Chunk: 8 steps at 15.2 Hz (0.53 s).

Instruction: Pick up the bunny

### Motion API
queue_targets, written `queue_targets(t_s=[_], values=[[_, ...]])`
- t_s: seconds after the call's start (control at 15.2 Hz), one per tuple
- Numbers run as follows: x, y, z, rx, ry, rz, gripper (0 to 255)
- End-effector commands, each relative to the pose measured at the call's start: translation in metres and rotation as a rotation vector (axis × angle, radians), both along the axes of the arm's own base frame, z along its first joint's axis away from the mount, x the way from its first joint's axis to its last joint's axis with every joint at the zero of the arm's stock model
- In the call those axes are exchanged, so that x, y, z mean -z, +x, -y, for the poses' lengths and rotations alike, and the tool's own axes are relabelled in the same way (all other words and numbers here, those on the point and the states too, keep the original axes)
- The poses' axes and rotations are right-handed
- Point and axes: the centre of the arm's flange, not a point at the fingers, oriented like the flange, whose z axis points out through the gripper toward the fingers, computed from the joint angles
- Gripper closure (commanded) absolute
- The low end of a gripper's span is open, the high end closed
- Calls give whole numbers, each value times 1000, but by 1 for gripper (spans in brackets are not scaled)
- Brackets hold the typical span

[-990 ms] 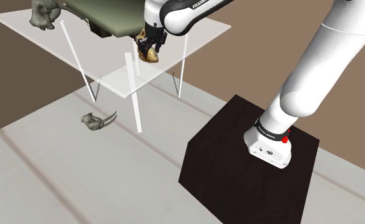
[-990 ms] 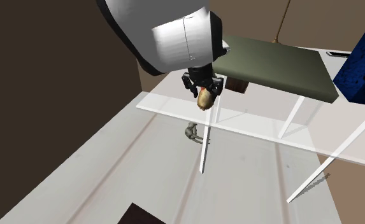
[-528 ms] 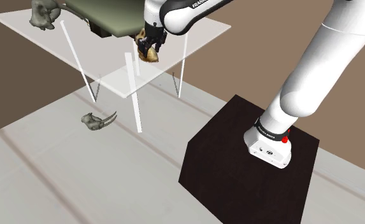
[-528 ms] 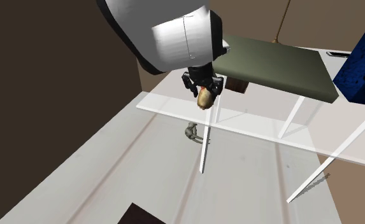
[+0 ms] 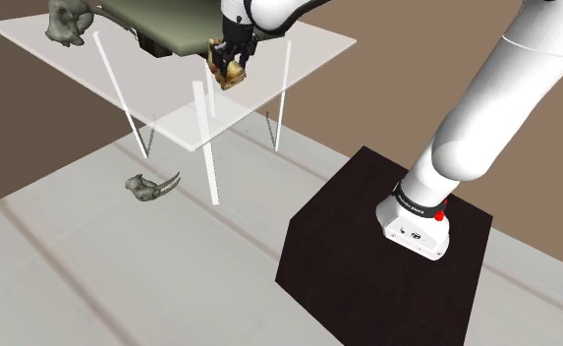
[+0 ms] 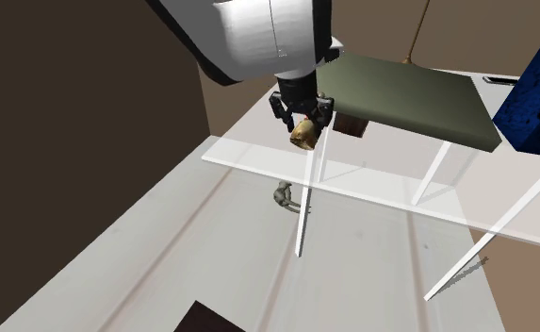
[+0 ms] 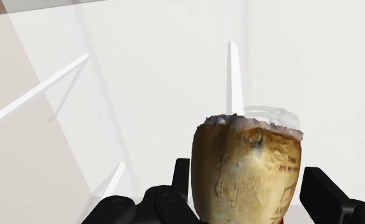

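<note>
While you are watching, gripper (image 6: pixel 302 115): clasping the tan bunny (image 7: pixel 248 168) between both fingers.
Bunny: hanging in your grip over the clear table (image 5: pixel 304 47), near the olive slab (image 5: pixel 171 25).

Bench (image 5: pixel 151 93): clear top, white legs.
Slab (image 5: pixel 171 25): olive, lying on bench.
Grey figure (image 5: pixel 68 20): bench corner.
Grey clawed piece (image 5: pixel 146 185): floor, near a bench leg.

Brown walls (image 5: pixel 407 79) all round, pale planked floor (image 5: pixel 92 285). There's a see-through tabletop (image 5: pixel 161 103) on thin white legs (image 5: pixel 208 147), and an olive-green slab (image 6: pixel 409 94) right by it.
</note>
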Motion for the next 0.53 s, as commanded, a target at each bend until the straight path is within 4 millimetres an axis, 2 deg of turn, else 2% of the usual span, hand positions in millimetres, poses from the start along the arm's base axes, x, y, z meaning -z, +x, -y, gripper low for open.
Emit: queue_targets(t_s=[0.0,0.33,0.46], values=[[-12,0,0,0,1,5,255],[-39,0,0,0,1,5,255],[-40,0,0,0,1,5,255]])
